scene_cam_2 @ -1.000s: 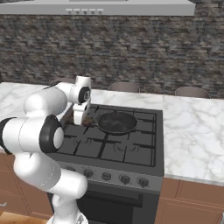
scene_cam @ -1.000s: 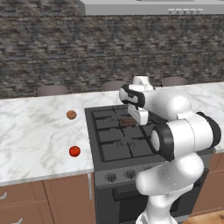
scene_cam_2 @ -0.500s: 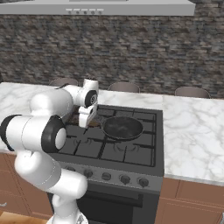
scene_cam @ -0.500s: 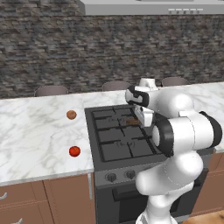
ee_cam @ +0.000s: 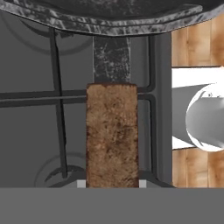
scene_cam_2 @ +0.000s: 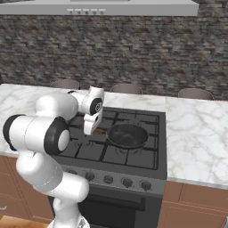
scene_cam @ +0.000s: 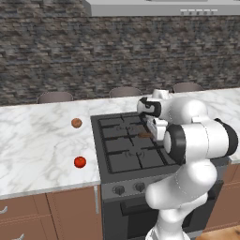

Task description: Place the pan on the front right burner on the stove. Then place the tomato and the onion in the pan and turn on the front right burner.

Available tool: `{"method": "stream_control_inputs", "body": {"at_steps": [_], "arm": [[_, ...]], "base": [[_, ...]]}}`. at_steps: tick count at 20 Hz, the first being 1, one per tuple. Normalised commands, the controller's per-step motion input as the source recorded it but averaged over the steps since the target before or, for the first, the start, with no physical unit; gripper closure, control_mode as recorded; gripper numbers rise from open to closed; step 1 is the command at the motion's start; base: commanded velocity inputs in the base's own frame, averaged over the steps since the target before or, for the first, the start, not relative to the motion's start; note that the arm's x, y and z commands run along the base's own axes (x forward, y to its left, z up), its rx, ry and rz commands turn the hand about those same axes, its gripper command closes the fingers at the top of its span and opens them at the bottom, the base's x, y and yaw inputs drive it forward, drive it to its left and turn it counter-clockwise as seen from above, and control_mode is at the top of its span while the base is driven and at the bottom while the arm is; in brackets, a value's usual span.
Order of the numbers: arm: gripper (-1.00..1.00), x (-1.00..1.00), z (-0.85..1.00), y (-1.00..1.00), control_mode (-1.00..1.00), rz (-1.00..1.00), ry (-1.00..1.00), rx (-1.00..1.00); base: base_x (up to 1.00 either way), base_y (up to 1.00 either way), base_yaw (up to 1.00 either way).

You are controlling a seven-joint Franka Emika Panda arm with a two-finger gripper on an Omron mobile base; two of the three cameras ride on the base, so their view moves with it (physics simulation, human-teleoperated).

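My gripper [scene_cam_2: 90,130] hangs low over the stove [scene_cam_2: 147,167], fingers pinching the brown handle [ee_cam: 112,131] of the pan [scene_cam_2: 128,135]. In the hand view the handle runs straight up from between my fingertips, whose inner corners show as small pale squares touching its two sides at the bottom edge; a dark metal neck joins the handle to the pan's rim [ee_cam: 109,24] at the top. Under the handle lie black grate bars [ee_cam: 57,96] and part of a round burner ring.

In the right base view the pan sits over the middle of the cooktop, its round black bowl between the front and rear rows of grates and slightly right of centre; whether it rests on the grates or is held just above them I cannot tell. The front right burner [scene_cam_2: 143,158] is just in front of the bowl, not under it. A row of round knobs [scene_cam_2: 117,181] lines the grey front panel, nearest the camera.

In the left base view my wrist hides the bowl, and only a short piece of the handle shows left of it. On the marble counter [scene_cam: 33,145] left of the stove, the tomato [scene_cam: 79,162] lies near the front edge and the onion [scene_cam: 76,123] farther back, well apart from each other and from the pan. Behind the counter, chair backs [scene_cam: 55,97] stand before a stone wall [scene_cam: 70,51].
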Motion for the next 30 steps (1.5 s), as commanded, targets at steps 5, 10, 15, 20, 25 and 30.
{"method": "stream_control_inputs", "body": {"at_steps": [5, 10, 15, 20, 25, 30], "arm": [[1.00, 0.00, -0.10, 0.00, -1.00, -0.02, 0.00, 0.00], [1.00, 0.00, -0.10, 0.00, -1.00, -0.02, 0.00, 0.00], [1.00, 0.05, -0.09, 0.00, -1.00, 0.00, 0.00, 0.00], [1.00, 0.15, -0.09, 0.00, -1.00, 0.00, 0.00, 0.00], [1.00, 0.15, -0.08, 0.00, -1.00, 0.00, 0.00, 0.00], [1.00, 0.11, -0.09, 0.00, -1.00, 0.00, 0.00, 0.00]], "base": [[0.00, 0.00, 0.00], [0.00, 0.00, 0.00], [0.00, 0.00, 0.00], [0.00, 0.00, 0.00], [0.00, 0.00, 0.00], [0.00, 0.00, 0.00]]}}
